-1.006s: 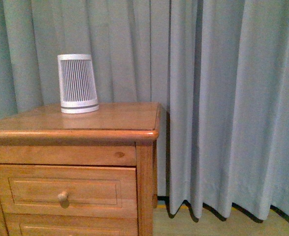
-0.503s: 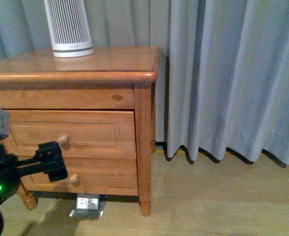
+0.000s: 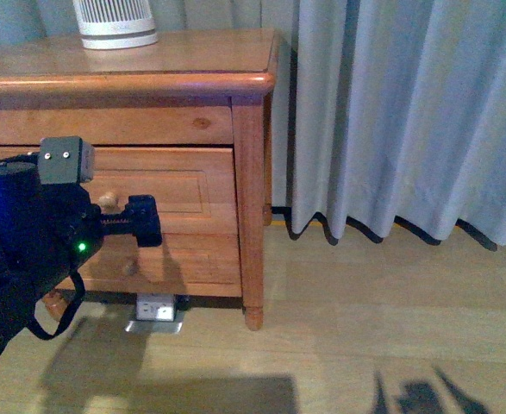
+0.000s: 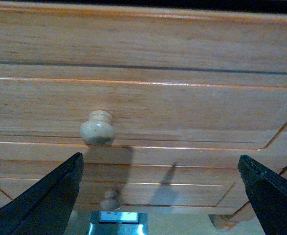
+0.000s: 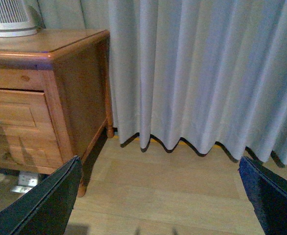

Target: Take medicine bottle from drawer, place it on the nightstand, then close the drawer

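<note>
The honey-brown nightstand (image 3: 175, 82) stands at the left with both drawers shut. The upper drawer (image 3: 179, 190) has a round knob (image 3: 108, 201). The medicine bottle is hidden. My left gripper (image 3: 142, 221) is open just in front of the drawer face, a little right of and below the knob. In the left wrist view the drawer (image 4: 182, 107) fills the picture. Its knob (image 4: 98, 128) sits off to one side of the open left gripper (image 4: 160, 161), near one finger, with nothing between the fingers. My right gripper (image 5: 159, 166) is open over bare floor beside the nightstand (image 5: 79, 98).
A white slatted device (image 3: 115, 21) stands on the nightstand top at the back left. The lower drawer's knob (image 4: 110, 199) is beneath the upper one. A metal socket box (image 3: 158, 308) lies on the floor under the cabinet. Grey curtains (image 3: 390, 112) hang behind and to the right.
The front view has dropped lower, so the drawers and floor now show. My left arm has come in from the lower left and risen level with the upper drawer's knob.
</note>
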### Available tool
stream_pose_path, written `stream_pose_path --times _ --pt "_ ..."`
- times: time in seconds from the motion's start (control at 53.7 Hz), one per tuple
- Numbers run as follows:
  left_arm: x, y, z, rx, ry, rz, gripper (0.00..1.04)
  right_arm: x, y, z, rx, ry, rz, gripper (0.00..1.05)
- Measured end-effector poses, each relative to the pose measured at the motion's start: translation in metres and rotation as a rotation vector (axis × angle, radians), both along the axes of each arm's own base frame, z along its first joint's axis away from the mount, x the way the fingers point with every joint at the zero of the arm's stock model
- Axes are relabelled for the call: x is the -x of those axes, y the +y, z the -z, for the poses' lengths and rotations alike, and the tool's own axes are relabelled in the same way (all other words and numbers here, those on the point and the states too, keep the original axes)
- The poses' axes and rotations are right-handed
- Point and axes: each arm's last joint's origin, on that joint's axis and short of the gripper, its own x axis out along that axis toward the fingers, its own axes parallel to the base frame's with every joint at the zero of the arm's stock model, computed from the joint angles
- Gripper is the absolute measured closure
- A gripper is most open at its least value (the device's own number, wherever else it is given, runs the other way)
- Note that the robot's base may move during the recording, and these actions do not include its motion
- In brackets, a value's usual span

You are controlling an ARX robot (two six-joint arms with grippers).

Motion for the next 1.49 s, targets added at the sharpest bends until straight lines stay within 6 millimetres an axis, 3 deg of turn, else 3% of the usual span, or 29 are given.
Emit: stream_pose_path --times 0.261,1.099,1.304,1.491 --pt "-0.015 0.009 0.015 -0.091 -0.004 0.015 0.07 0.0 0.0 0.0 0.0 0.0 0.0 0.07" --pt "-0.047 0.025 0.011 -0.12 -0.036 -0.024 0.08 0.0 0.0 0.0 0.0 0.0 0.0 0.07" --pt "-0.047 0.025 0.011 -0.118 -0.036 -0.03 0.52 0.0 0.0 0.0 0.0 0.0 0.0 0.07" --pt "-0.047 0.025 0.011 -0.111 -0.034 -0.034 0.79 0.0 0.0 0.0 0.0 0.0 0.0 0.07"
